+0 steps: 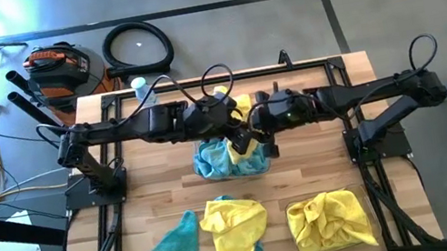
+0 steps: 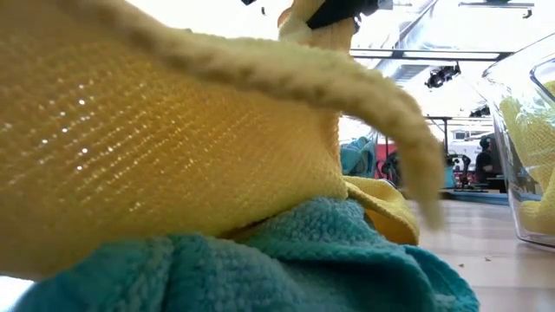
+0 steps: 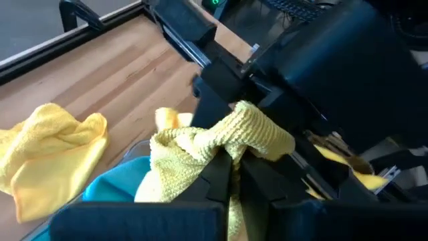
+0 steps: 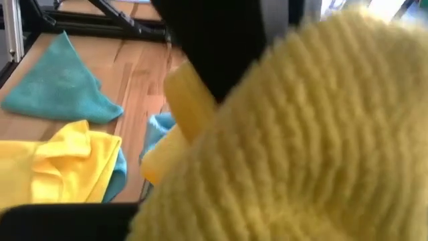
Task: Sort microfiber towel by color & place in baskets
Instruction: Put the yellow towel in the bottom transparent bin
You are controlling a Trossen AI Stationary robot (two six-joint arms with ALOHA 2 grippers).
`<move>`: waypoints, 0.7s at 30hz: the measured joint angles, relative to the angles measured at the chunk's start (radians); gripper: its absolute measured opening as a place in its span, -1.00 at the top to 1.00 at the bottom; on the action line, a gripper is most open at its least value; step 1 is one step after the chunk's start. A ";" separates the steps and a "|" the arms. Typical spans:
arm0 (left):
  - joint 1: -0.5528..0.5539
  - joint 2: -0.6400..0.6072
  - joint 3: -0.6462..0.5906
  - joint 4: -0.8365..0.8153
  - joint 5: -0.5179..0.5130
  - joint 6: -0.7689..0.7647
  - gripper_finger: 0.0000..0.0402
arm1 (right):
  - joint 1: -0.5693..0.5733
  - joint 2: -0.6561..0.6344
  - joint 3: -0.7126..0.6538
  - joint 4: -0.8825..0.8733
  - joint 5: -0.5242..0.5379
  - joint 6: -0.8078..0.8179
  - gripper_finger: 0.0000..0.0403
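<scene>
You see a yellow towel (image 3: 200, 144) lifted above a basket (image 1: 233, 166) of teal towels (image 1: 211, 159); another basket (image 1: 367, 231) holds a yellow towel (image 1: 328, 220); a teal cloth (image 1: 168, 249) and a yellow-on-teal pile (image 1: 235, 230) lie loose.

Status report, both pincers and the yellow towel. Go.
Left pincer shut on yellow towel, above middle basket. Right pincer at same towel, grip unclear. Nothing in the way.
</scene>
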 joint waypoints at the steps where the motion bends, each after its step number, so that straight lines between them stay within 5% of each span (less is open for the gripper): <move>1: 0.000 0.000 0.000 -0.003 0.000 0.015 0.92 | 0.000 0.000 0.000 -0.019 0.000 0.011 0.56; 5: 0.010 0.000 0.000 -0.022 0.050 0.085 0.75 | 0.002 0.000 0.000 -0.145 0.000 0.107 0.93; 12: 0.034 -0.007 -0.001 -0.237 0.059 0.153 0.53 | 0.109 -0.064 -0.001 -0.378 0.109 0.399 0.94; 21: -0.043 -0.079 -0.127 -0.317 -0.033 0.273 0.53 | 0.438 -0.182 -0.001 -0.521 0.299 1.002 0.98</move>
